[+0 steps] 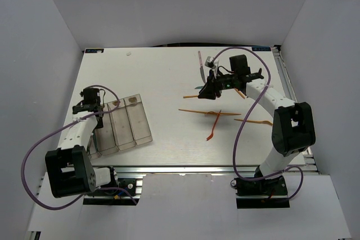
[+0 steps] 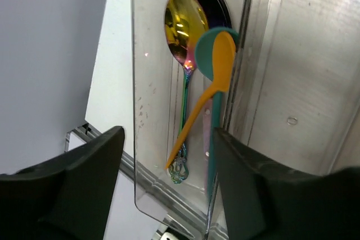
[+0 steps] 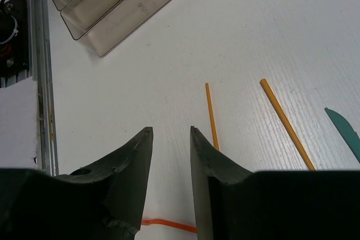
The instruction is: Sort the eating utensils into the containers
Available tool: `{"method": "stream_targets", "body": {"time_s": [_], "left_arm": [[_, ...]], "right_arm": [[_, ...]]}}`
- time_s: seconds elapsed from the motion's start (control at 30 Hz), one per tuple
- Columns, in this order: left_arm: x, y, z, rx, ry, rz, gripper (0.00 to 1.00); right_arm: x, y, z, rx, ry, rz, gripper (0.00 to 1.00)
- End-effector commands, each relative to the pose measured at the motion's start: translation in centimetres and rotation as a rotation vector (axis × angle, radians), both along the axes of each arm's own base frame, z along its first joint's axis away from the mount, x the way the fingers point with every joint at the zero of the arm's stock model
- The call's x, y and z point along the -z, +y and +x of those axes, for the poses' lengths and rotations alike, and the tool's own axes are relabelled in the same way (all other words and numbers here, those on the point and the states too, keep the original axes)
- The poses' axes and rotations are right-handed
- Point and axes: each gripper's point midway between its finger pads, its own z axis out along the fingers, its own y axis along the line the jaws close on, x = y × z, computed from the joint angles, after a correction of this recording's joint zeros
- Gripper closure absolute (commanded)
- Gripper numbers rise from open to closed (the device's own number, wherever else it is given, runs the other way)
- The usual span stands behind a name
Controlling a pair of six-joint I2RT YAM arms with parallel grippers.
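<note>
Several sticks (image 3: 211, 113) lie right of the table's centre: the right gripper (image 3: 170, 133), narrowly parted and empty, should straddle one squarely; the left gripper (image 2: 169, 133) gapes, empty.

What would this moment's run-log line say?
left gripper open over bin holding gold spoon | right gripper open, empty | orange sticks on table

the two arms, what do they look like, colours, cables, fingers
Both the left arm and right arm have white links joined by chunky black joint housings. A purple cable loops loosely from each base up to the wrist. The fingers are matte black, wedge-shaped, tapering to the tip.
</note>
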Motion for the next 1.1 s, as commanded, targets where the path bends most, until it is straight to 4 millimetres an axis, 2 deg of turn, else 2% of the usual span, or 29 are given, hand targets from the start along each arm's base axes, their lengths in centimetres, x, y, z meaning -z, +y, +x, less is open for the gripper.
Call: {"method": "stream_targets", "body": {"time_s": [0.0, 0.1, 0.2, 0.23, 0.3, 0.33, 0.37, 0.4, 0.47, 0.5, 0.53, 0.57, 0.6, 0.63, 0.7, 0.77, 0.8, 0.87, 0.9, 0.97, 1.0, 1.07], "left_arm": [[-2.6, 0.6, 0.8, -0.021, -0.109, 0.035, 0.23], [-3.9, 0.3, 1.4, -0.004, -0.146, 0.033, 0.17], [-5.4, -0.5, 2.5, 0.012, -0.199, -0.006, 0.16], [-6.8, -0.8, 3.2, 0.030, -0.231, -0.025, 0.16], [-7.6, -3.4, 5.1, 0.064, -0.322, -0.186, 0.15], [-9.1, -4.7, 6.1, 0.107, -0.367, -0.249, 0.06], [-9.7, -6.0, 6.8, 0.132, -0.400, -0.321, 0.02], [-10.3, -8.6, 7.7, 0.194, -0.439, -0.452, 0.02], [-12.2, -10.6, 8.7, 0.243, -0.503, -0.554, 0.02], [-12.8, -12.0, 9.0, 0.252, -0.531, -0.627, 0.02], [-13.6, -13.7, 9.4, 0.301, -0.562, -0.707, 0.02], [-13.8, -14.6, 9.4, 0.312, -0.578, -0.753, 0.02], [-14.9, -15.8, 9.7, 0.324, -0.625, -0.815, 0.02], [-14.5, -17.0, 9.3, 0.346, -0.619, -0.873, 0.02], [-15.0, -18.2, 9.0, 0.343, -0.652, -0.939, 0.02], [-16.0, -19.6, 8.8, 0.354, -0.699, -1.023, 0.02], [-15.4, -20.4, 8.4, 0.357, -0.683, -1.056, 0.02], [-15.7, -21.9, 8.2, 0.370, -0.686, -1.124, 0.02], [-15.2, -23.3, 7.8, 0.395, -0.657, -1.142, 0.02], [-15.1, -25.1, 7.8, 0.424, -0.653, -1.146, 0.02], [-14.8, -26.6, 7.4, 0.459, -0.630, -1.158, 0.02], [-13.9, -27.6, 7.5, 0.440, -0.595, -1.180, 0.02]], "right_arm": [[-2.1, -0.1, -0.1, -0.018, -0.054, 0.018, 0.61], [-2.3, -0.3, 0.2, -0.017, -0.064, -0.002, 0.60], [-2.7, -0.5, 0.5, -0.020, -0.083, -0.025, 0.59], [-2.5, -0.8, 0.2, -0.022, -0.071, -0.041, 0.58], [-2.4, -1.4, 0.5, -0.035, -0.122, -0.071, 0.56], [-2.7, -1.7, 0.7, -0.044, -0.142, -0.078, 0.56], [-2.5, -2.1, -0.5, -0.121, -0.170, -0.073, 0.52], [-2.3, -3.0, -0.9, -0.159, -0.184, -0.065, 0.48], [-2.5, -3.9, -1.7, -0.247, -0.248, -0.071, 0.38], [-1.2, -5.2, -3.0, -0.319, -0.254, -0.102, 0.36], [-0.8, -5.9, -3.3, -0.347, -0.260, -0.124, 0.34], [-0.5, -6.8, -3.2, -0.362, -0.270, -0.158, 0.32], [0.2, -8.1, -3.5, -0.385, -0.260, -0.173, 0.32], [0.6, -8.9, -3.4, -0.390, -0.260, -0.194, 0.32], [1.2, -10.1, -3.3, -0.383, -0.257, -0.213, 0.31], [2.0, -11.9, -2.5, -0.357, -0.271, -0.259, 0.32], [2.5, -13.0, -2.7, -0.351, -0.268, -0.270, 0.32], [3.4, -14.2, -3.0, -0.380, -0.290, -0.306, 0.34], [3.9, -14.8, -3.2, -0.379, -0.277, -0.320, 0.34], [4.6, -15.5, -3.2, -0.386, -0.269, -0.353, 0.35], [4.9, -15.5, -3.3, -0.385, -0.260, -0.359, 0.36], [5.3, -15.9, -2.8, -0.358, -0.266, -0.388, 0.36]]}}
